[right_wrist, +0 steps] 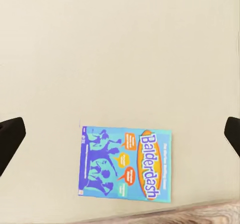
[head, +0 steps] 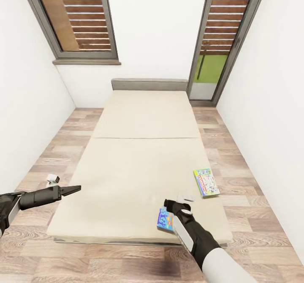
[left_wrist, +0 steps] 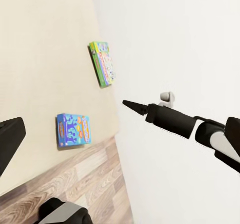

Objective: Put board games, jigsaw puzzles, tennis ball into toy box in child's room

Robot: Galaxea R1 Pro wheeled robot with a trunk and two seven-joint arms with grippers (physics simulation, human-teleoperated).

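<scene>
The bed [head: 139,156], with a beige mattress and a grey headboard, lies lengthwise ahead of me. Two board games lie flat near its foot on the right. The blue and orange one [head: 162,219] [right_wrist: 125,164] [left_wrist: 74,130] is close to the foot edge. My right gripper [head: 171,207] hangs open right above it, its fingers [right_wrist: 10,139] spread wide to either side and touching nothing. The pale, green-edged game [head: 206,182] [left_wrist: 102,63] lies further up, by the bed's right edge. My left gripper [head: 74,189] is open and empty over the bed's left edge, pointing across the mattress.
Wooden floor [head: 50,156] runs in narrow strips along both sides of the bed and in front of its foot. White walls stand close on both sides. Behind the headboard are a shuttered window [head: 80,17] and a glass door [head: 211,63].
</scene>
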